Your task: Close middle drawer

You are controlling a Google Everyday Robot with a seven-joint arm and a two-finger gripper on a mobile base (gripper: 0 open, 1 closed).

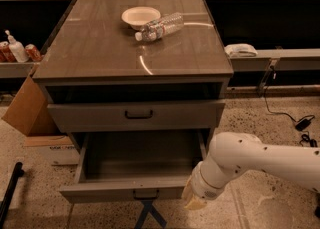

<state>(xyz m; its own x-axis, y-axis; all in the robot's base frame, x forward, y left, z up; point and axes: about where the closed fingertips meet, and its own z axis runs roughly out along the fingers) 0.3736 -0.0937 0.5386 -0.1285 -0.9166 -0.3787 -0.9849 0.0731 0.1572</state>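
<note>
The wide grey-brown middle drawer (140,163) stands pulled out of the grey table (100,48). It is a long shallow box with a low front and a small dark handle (146,193). The cream gripper (194,200) is just beside its front right corner; whether it is open or closed cannot be told.

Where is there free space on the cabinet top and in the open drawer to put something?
The cabinet top is bare across its front half and along both sides; only the back centre is crowded, with the bowl and the lying bottle. The open middle drawer shows nothing inside, but the gripper is at its front right corner, so enter from the left.
</note>
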